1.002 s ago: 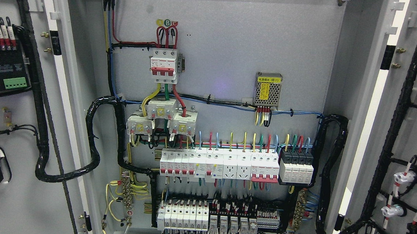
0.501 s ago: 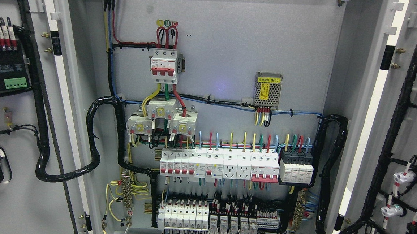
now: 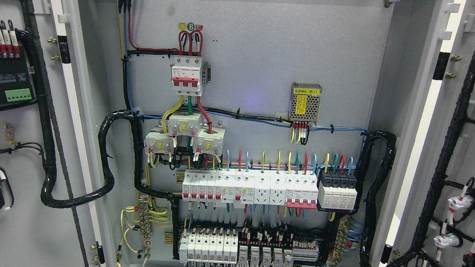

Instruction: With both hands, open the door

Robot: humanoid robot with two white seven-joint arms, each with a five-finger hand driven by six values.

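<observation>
Already swung wide: left door (image 3: 10, 136) and right door (image 3: 466, 164) flank the cabinet (image 3: 259, 48). No hands visible, state unknowable; keep clear of wiring.

Setting: electrical installation, as I see it. Open grey switchgear cabinet (image 3: 259, 40); rows of circuit breakers (image 3: 250, 190), terminal blocks (image 3: 251, 250), a power supply module (image 3: 305, 102), black cable looms (image 3: 108, 158), both doors (image 3: 17, 227) wired.

Neither arm nor hand of the robot shows anywhere in the head view.
</observation>
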